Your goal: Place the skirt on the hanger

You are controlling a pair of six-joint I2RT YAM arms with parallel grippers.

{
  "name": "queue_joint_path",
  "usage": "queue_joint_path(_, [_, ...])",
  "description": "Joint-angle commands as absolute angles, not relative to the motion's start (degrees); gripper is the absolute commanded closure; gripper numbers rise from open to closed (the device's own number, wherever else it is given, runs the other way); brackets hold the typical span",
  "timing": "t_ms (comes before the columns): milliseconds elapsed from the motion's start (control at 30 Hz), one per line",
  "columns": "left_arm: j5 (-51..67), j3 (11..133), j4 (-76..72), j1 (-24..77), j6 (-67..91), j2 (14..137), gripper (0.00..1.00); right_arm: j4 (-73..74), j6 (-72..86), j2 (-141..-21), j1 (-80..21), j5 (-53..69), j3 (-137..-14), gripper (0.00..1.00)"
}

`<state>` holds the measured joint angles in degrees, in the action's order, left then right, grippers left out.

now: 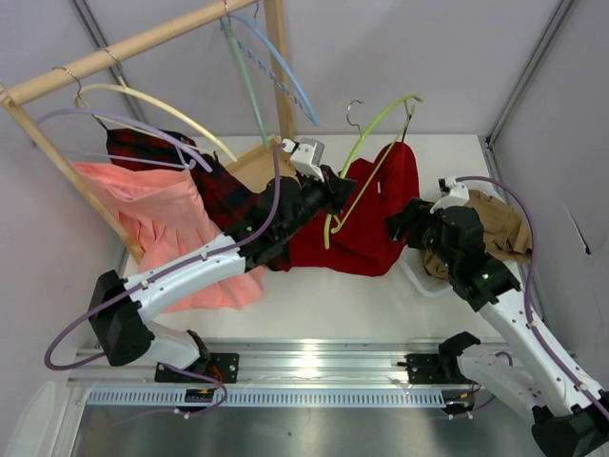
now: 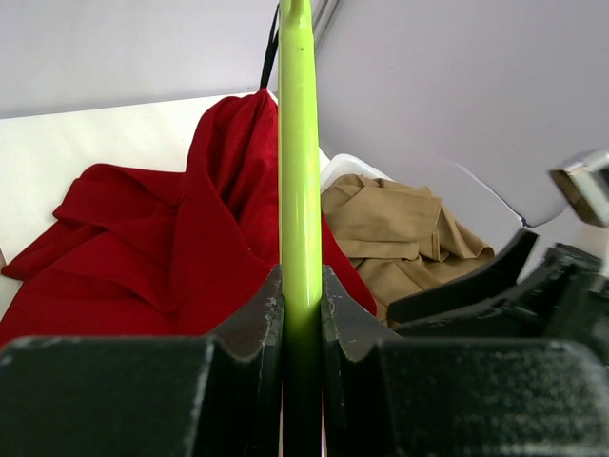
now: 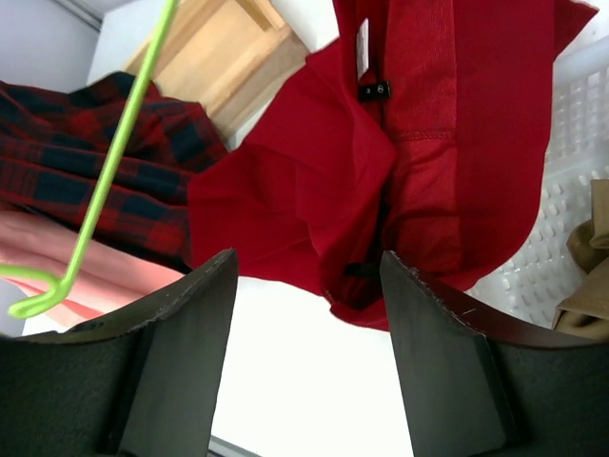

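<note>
- Pinches the lime-green hanger (image 1: pixel 373 127) in the left gripper (image 1: pixel 335 197), above the middle of the table (image 1: pixel 314 295); in the wrist view, both fingers (image 2: pixel 247 333) pressed tight against its thin shaft.
- Holds the hanger tilted, one end high toward the back wall, the other tip low over red cloth.
- Shows the deep-red skirt (image 1: pixel 381 219) mostly heaped on the table, just right of the left gripper, with one corner drawn up to a peak and caught by a black loop (image 2: pixel 268 57) at the hanger's far end.
- Finds the right gripper (image 1: pixel 398 224) just beside the skirt's right edge, jaws spread wide with nothing between them; red folds and a small black tag (image 3: pixel 373 90) beyond.
- Back left: plaid skirt (image 1: pixel 214 181) and salmon-pink skirt (image 1: pixel 152 214) hanging from a wooden rack (image 1: pixel 124 48), alongside a cream hanger (image 1: pixel 162 100) and a light-blue hanger (image 1: pixel 285 67).
- Right: tan garment (image 1: pixel 495 224) in a white basket (image 3: pixel 580 114), the red skirt's edge lying over the basket.
</note>
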<state>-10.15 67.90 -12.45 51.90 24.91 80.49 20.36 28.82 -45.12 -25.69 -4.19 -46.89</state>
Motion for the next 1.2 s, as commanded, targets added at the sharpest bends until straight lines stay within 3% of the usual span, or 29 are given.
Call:
queue_joint_path(0, [-9.7,68.5,-21.5,52.1,23.5,76.6,1.00,16.3,27.9,-48.1,-25.5,-3.6,-47.4,0.34])
queue_joint_path(233, [-9.5,68.9,-21.2,52.1,22.9,76.1,1.00,8.5,25.8,-58.1,-25.4,-1.7,-47.2,0.41])
queue_joint_path(533, [-10.4,69.3,-20.3,52.1,21.4,75.2,1.00,9.4,23.6,-67.3,-28.3,-4.6,-50.1,0.42])
queue_joint_path(633, [-10.5,69.3,-20.4,52.1,21.4,75.4,1.00,8.2,21.5,-67.2,-30.8,-4.7,-50.8,0.76])
queue_joint_path(667, [-10.7,69.5,-20.3,52.1,21.4,75.7,1.00,7.4,20.6,-66.9,-31.5,-3.5,-50.7,0.97])
queue_joint_path(700, [-11.2,69.7,-20.1,52.1,21.4,75.8,1.00,5.2,17.8,-65.7,-34.0,-3.2,-49.8,1.00])
queue_joint_path(867, [-14.3,74.5,-13.6,51.3,25.0,77.4,1.00,-2.1,1.9,-60.0,-45.9,-6.4,-42.9,1.00])
queue_joint_path(1167, [-17.7,79.0,-6.9,50.8,28.9,78.5,1.00,-5.4,-6.3,-59.8,-62.9,-25.7,-34.5,1.00])
